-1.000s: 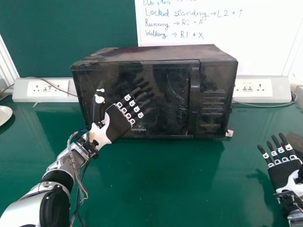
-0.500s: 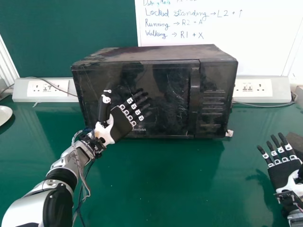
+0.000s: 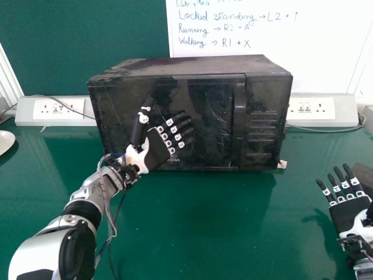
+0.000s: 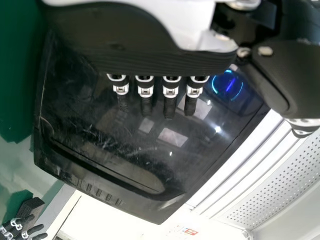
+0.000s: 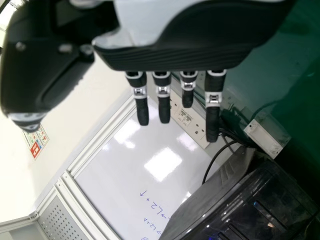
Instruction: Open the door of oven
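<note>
Pale-scratched black microwave oven (image 3: 204,128) at twelve o'clock, green table (image 3: 204,221) at six, white whiteboard (image 3: 315,52) with blue lettering at one.

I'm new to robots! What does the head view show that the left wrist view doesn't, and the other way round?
Head view: a round white plate at the left edge, and wall sockets on either side of the oven.

Left wrist view: a perforated panel, and a blue ring of light on the oven's glossy front.

Both: the black microwave oven with its door shut, the robot's open left hand in front of it, the open right hand beside a dark block, and the green tabletop.
</note>
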